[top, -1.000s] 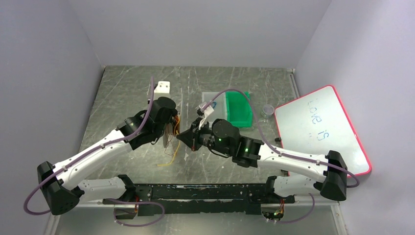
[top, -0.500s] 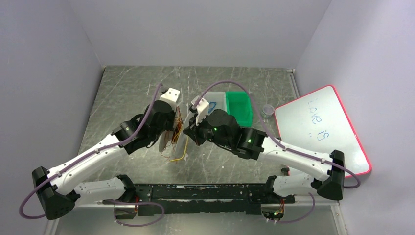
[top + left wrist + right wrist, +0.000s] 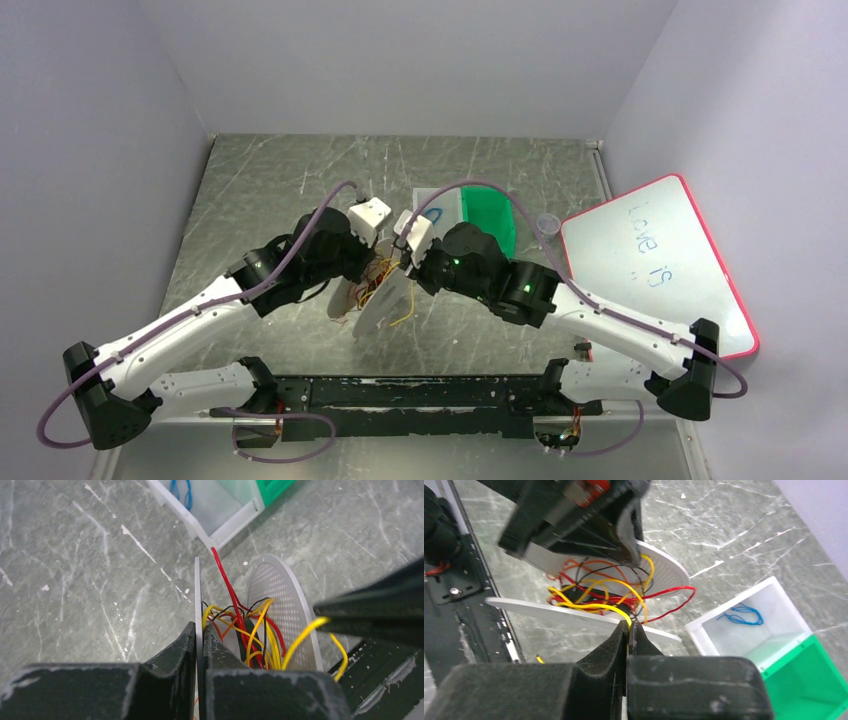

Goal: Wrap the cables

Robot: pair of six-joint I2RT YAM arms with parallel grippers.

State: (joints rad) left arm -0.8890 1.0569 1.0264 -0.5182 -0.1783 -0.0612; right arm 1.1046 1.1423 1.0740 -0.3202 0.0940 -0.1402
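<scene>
The cables (image 3: 248,630) are thin yellow, red, orange and black wires bunched between two white discs of a spool (image 3: 383,298). My left gripper (image 3: 198,630) is shut on the thin edge of one disc (image 3: 197,587); the other, perforated disc (image 3: 282,600) stands to its right. My right gripper (image 3: 629,625) is shut on a yellow cable (image 3: 596,606) that runs back into the bundle. A red cable (image 3: 674,605) loops out past the disc rim. In the top view both grippers meet at the spool, held above the table.
A white bin (image 3: 774,597) holding a blue wire coil (image 3: 739,616) adjoins a green bin (image 3: 490,218) behind the spool. A small clear cup (image 3: 547,222) and a red-framed whiteboard (image 3: 650,265) lie to the right. The black base rail (image 3: 420,392) runs along the near edge.
The spool has tilted and shifted right and nearer, now showing a disc face. My right gripper has swung round it with the yellow cable; both wrists moved closer together.
</scene>
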